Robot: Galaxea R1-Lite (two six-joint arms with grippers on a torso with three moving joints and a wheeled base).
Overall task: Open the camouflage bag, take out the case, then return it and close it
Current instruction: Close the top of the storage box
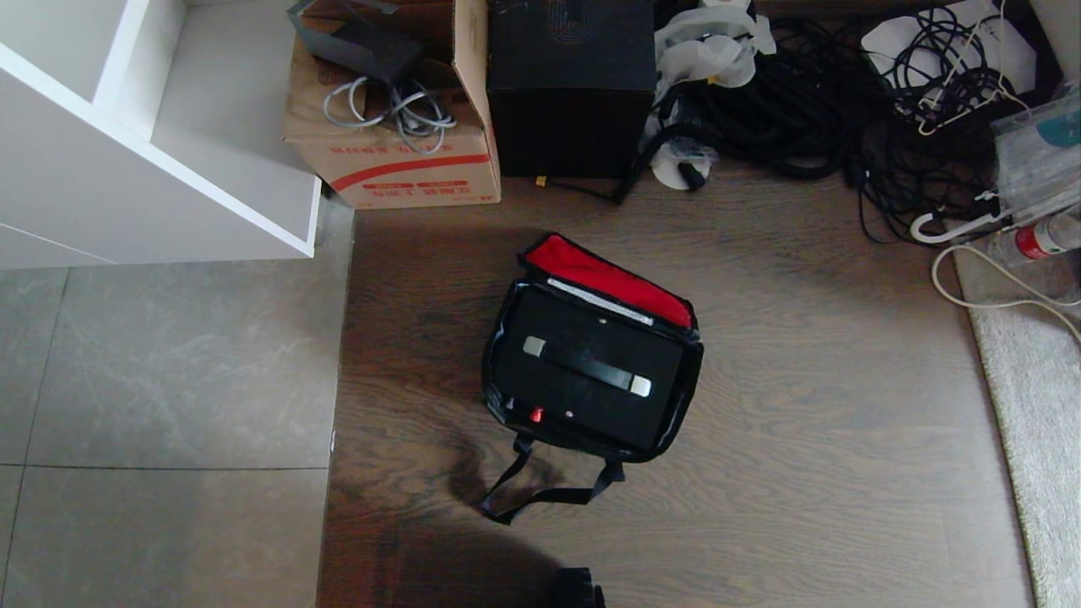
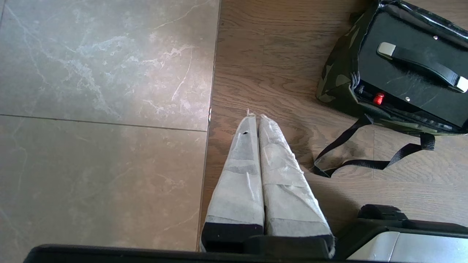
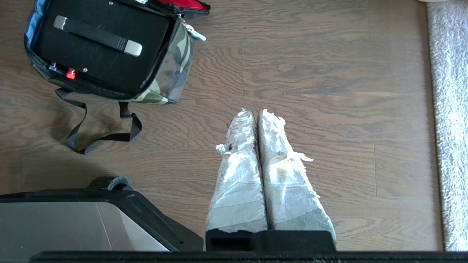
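The camouflage bag (image 1: 507, 405) stands on the wood floor with its lid folded back, red lining (image 1: 608, 279) showing. Inside lies the black case (image 1: 583, 371), handle up, a red spot (image 1: 535, 415) at its near edge. The bag's black strap (image 1: 540, 490) trails toward me. In the left wrist view the bag (image 2: 338, 80) and case (image 2: 406, 73) sit well off from my left gripper (image 2: 255, 117), which is shut and empty over the floor. My right gripper (image 3: 255, 112) is likewise shut and empty, apart from the bag (image 3: 172, 73) and case (image 3: 102, 54).
A white shelf unit (image 1: 169, 169) stands back left beside a brown cardboard box (image 1: 397, 143) and a tall black cube box (image 1: 570, 93). Tangled black cables (image 1: 844, 101) fill the back right. A pale rug (image 1: 1030, 405) borders the right. Grey tiles (image 1: 160, 380) lie to the left.
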